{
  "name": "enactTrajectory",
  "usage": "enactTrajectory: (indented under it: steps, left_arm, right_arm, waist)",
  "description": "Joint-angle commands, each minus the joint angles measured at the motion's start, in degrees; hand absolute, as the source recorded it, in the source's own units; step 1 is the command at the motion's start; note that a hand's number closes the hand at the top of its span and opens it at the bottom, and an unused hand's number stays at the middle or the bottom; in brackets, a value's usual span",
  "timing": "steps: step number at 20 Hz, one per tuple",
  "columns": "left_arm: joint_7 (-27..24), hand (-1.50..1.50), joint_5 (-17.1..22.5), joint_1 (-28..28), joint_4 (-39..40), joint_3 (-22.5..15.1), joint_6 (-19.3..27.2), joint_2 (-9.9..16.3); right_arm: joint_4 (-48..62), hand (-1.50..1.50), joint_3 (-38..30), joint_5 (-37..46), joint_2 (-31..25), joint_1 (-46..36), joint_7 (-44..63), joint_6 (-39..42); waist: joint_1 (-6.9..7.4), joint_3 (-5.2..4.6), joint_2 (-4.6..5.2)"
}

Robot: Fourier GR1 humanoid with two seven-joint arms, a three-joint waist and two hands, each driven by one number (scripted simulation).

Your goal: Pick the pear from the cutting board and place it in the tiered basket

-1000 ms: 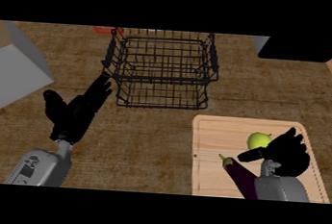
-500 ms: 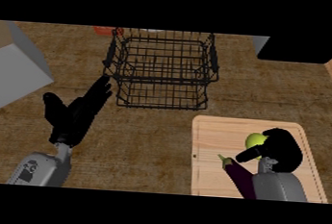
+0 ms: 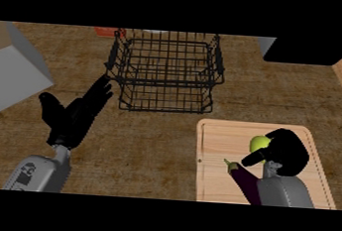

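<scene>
Your right hand point(image 3: 285, 152) sits on the board point(image 3: 214, 179), curled over the pear point(image 3: 258, 142) from the right and from above. The fingers wrap the fruit's far side and the thumb comes in below it, so only a yellow-green slice shows at the hand's left edge. That covering grip makes sense: a pear is round and smooth, and closing round its body keeps it from rolling away on the flat wood. You cannot tell from here whether the pear has left the board or rests on it inside the grip.

A dark aubergine-like thing point(image 3: 245, 180) with a green tip lies just below the hand, partly under your right forearm. It is not part of the job, so mind it when you lift; a low, sideways pull could nudge it.

The basket point(image 3: 165, 75) stands up and to the left of the board, close to it, its black wire tiers open from above. You will likely need to raise the pear over the rim before bringing it across.

Your left hand point(image 3: 75, 114) rests open at the left, fingers straight and pointing toward the basket's lower left corner, holding nothing. It is clear of the path between board and basket, which is a good place for it.
</scene>
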Motion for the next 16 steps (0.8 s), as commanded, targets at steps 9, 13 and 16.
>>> enactTrajectory:
  steps: [9,13,16]
  left_arm:
    - [-1.54,0.00,-0.45,0.79,1.84,1.50,-1.23,0.43]
    - [-2.39,0.00,-0.91,2.95,-0.30,0.94,-0.60,-0.80]
    - [1.97,0.00,-0.42,0.51,-0.87,1.18,-0.36,-0.24]
  right_arm:
    - [-21.77,1.50,30.20,1.85,1.29,15.18,-11.14,4.07]
    - [-38.34,1.50,33.28,0.92,1.33,15.54,-3.39,6.94]
    - [-49.92,1.50,36.98,3.82,1.34,16.54,-1.33,8.79]
  waist:
    - [-0.71,1.28,0.67]
    - [-0.49,1.28,0.65]
    - [-1.01,1.27,0.38]
